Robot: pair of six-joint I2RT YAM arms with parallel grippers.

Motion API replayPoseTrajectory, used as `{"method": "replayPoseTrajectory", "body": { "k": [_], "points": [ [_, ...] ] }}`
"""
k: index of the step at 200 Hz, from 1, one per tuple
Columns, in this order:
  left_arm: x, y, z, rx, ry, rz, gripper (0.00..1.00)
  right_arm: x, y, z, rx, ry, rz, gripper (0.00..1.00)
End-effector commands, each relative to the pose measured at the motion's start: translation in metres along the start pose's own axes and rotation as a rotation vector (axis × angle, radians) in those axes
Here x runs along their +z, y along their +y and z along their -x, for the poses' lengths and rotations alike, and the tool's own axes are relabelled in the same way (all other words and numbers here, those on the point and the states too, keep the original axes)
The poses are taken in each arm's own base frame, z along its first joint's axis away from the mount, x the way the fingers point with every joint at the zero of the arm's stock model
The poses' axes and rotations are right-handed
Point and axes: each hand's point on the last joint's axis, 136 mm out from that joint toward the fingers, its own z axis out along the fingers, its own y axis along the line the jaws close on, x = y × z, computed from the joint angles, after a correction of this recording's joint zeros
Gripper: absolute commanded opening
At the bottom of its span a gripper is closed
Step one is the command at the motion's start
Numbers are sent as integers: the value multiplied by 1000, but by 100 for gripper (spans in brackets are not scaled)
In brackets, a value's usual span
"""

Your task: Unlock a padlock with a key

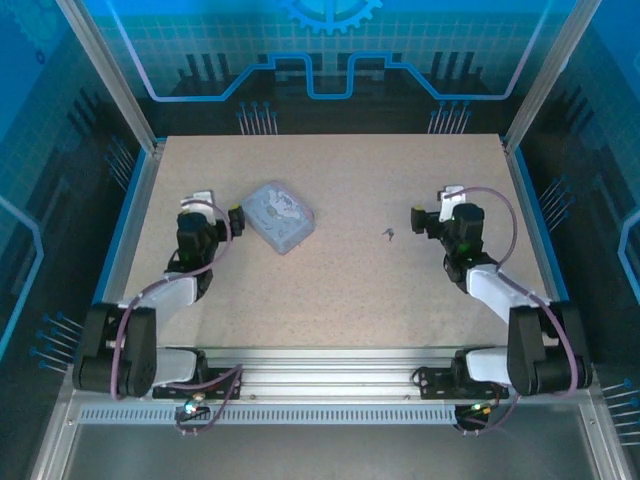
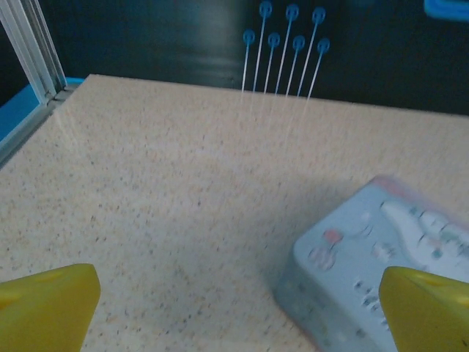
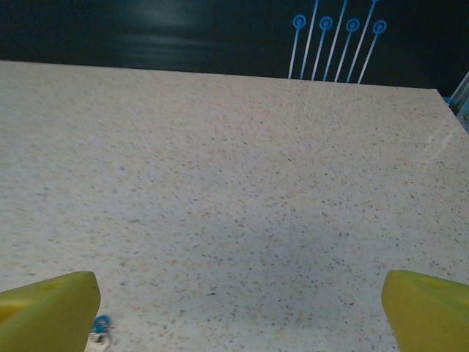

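Top external view shows the key (image 1: pixel 388 234) lying flat at centre right, just left of the right gripper (image 1: pixel 432 204), jaws spread. The left gripper (image 1: pixel 219 206), also spread, sits beside the tin box (image 1: pixel 278 215). The key is probably light, stiff and slippery, so pinch its broad head.

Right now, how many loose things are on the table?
2. A box lies left of centre beside the left gripper; a tiny dark thing lies right of centre near the right gripper. More may be hidden.
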Motion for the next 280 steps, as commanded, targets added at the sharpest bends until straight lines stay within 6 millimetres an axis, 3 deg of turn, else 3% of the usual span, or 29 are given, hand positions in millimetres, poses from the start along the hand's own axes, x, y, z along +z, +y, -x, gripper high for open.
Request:
{"method": "replayPoseTrajectory", "body": {
  "k": [1, 11, 27, 45, 99, 153, 217, 247, 280],
  "points": [
    [-14, 11, -3, -238, 121, 74, 99, -18, 13, 19, 104, -1, 86, 100],
    [-20, 14, -3, -377, 155, 101, 99, -27, 11, 27, 210, 21, 88, 100],
    [-22, 0, 1, -460, 187, 9, 99, -45, -16, 8, 503, 199, -84, 100],
    [-22, -11, -3, -524, 257, -25, 99, -46, 0, 14, 533, 246, 62, 100],
    [0, -39, -28, -619, 441, -52, 99, -66, 30, 16, 521, 306, 202, 100],
    [43, -56, -53, -637, 543, -21, 97, -87, 48, 12, 472, 343, 265, 100],
    [93, -87, -56, -564, 605, -66, 96, -103, 56, 3, 460, 364, 310, 100],
    [107, -117, -59, -527, 651, -150, 92, -104, 58, -1, 442, 377, 319, 100],
    [106, -169, -59, -454, 682, -288, 91, -99, 62, -3, 434, 393, 332, 100]
  ]
}}
